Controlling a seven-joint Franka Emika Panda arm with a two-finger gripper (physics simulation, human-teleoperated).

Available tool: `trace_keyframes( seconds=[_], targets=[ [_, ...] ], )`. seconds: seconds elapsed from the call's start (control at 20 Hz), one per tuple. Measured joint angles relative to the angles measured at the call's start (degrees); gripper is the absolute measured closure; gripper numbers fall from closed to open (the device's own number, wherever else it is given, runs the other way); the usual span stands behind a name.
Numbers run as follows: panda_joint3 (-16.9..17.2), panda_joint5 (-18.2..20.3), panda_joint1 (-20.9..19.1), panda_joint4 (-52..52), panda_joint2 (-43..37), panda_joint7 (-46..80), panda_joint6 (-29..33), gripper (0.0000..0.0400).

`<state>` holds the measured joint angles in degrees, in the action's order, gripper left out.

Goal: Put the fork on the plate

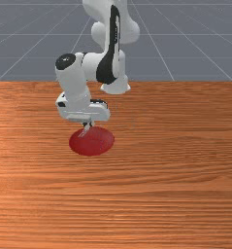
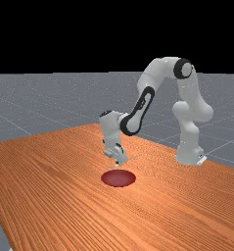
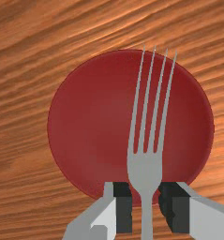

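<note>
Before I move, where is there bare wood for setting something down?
Bare wood runs from the plate toward the front view's right and toward its camera. Crowded: over the plate, where the gripper holds the fork.

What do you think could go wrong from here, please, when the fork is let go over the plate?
The pincer grips the fork near its neck, above the plate, so a release at this height might make it bounce or shift.

The pincer appears near the plate's rim, with the handle running outward past it; the fork could tip handle-first or slide off.

The narrow neck leaves little to hold, so the fork may twist.
</note>
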<state>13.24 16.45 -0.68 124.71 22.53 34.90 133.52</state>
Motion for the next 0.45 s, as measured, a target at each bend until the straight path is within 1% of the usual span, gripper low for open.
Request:
trace_keyframes(
  seconds=[0.2,0.45],
  targets=[
    [1.1,-0.6,-1.4,-1.0,3.6,-0.7,2.4,0.0302],
    [1.1,-1.0,-1.5,-1.2,5.6,-1.0,2.7,0.0302]
  ],
)
